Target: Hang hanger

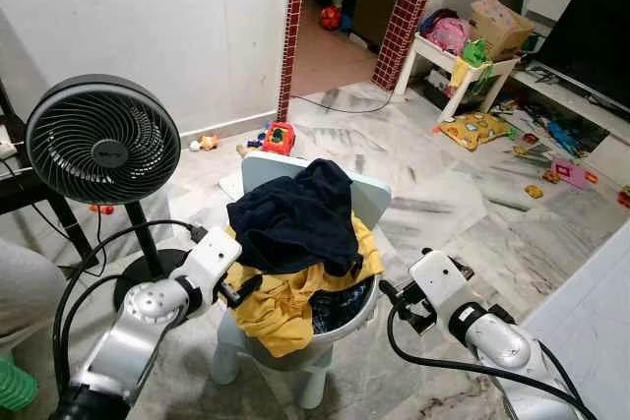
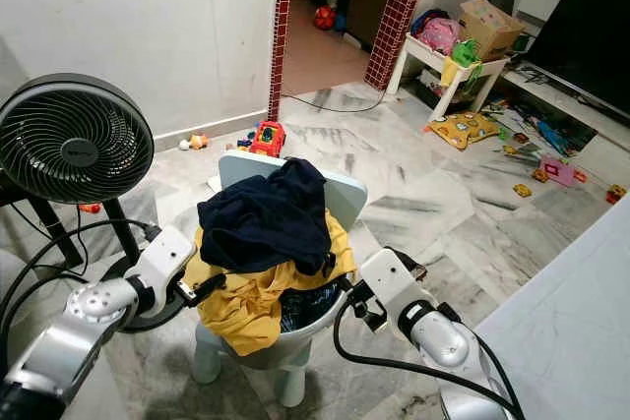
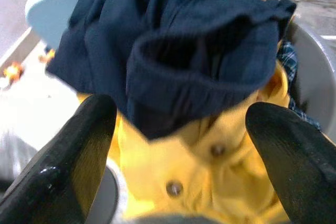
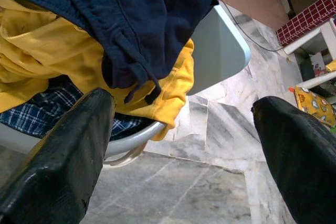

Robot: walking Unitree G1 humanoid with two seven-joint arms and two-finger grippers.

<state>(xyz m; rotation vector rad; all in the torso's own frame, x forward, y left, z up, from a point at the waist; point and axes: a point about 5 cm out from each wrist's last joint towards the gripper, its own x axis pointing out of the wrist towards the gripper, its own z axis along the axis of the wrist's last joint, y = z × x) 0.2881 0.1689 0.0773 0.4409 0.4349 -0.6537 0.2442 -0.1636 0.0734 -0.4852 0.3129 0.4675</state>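
Note:
A grey basin heaped with clothes stands on a small light-blue chair. A navy garment lies on top, over a yellow buttoned shirt that hangs over the rim. Blue plaid cloth lies inside the basin. My left gripper is open at the basin's left side, its fingers close to the yellow shirt and the navy garment. My right gripper is open just right of the basin rim, with nothing between its fingers.
A black standing fan with its cable is close on the left. A white shelf of toys and boxes, scattered toys and a dark TV are at the far right. A red-tiled doorway opens behind. A white surface edges the near right.

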